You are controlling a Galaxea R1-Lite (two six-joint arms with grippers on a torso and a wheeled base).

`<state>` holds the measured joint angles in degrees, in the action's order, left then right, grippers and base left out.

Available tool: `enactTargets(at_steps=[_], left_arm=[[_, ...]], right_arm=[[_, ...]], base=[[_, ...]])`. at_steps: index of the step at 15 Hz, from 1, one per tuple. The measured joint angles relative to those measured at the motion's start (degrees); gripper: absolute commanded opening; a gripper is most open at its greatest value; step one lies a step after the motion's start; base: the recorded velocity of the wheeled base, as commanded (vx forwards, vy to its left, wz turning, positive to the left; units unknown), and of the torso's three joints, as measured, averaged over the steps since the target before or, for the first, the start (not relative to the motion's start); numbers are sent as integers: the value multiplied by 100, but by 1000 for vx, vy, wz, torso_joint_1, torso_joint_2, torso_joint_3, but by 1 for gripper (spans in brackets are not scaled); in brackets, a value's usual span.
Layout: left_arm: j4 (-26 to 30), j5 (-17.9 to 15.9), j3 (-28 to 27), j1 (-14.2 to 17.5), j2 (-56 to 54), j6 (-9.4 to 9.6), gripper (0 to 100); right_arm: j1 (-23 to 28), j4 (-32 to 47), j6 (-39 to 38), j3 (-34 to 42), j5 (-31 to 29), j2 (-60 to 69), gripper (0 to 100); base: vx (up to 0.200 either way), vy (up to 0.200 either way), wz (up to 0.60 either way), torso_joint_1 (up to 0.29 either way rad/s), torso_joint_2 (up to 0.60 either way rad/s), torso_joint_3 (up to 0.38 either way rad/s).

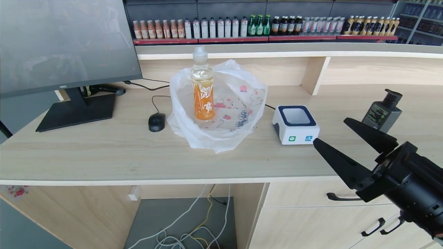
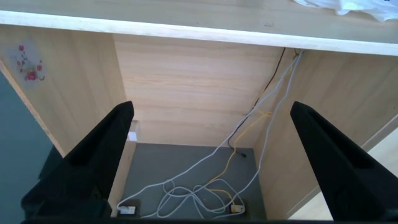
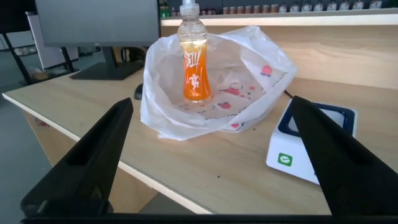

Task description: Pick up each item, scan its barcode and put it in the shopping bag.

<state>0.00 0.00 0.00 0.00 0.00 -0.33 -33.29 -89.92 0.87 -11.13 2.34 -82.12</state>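
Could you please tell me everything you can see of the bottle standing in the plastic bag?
The bottle looks like clear plastic, with a pale cap screwed on. An orange label with white figures wraps its lower body, and yellowish liquid shows above the label. It stands upright inside the open white plastic bag, on the bag's printed bottom. The bag sits on the wooden counter between the mouse and the scanner. Only the bag touches the bottle; nothing grips it.

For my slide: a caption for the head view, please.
Orange bottle upright in the shopping bag; right gripper, jaws open, near scanner and grey bottle.
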Motion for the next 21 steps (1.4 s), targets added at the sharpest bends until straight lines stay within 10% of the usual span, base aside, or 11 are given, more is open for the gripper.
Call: enactTargets(at_steps=[21], left_arm=[[0, -2, 0, 0, 0, 17, 100]], right_arm=[[-5, -2, -18, 343, 6, 246, 100]], base=[[0, -162, 0, -1, 0, 2]])
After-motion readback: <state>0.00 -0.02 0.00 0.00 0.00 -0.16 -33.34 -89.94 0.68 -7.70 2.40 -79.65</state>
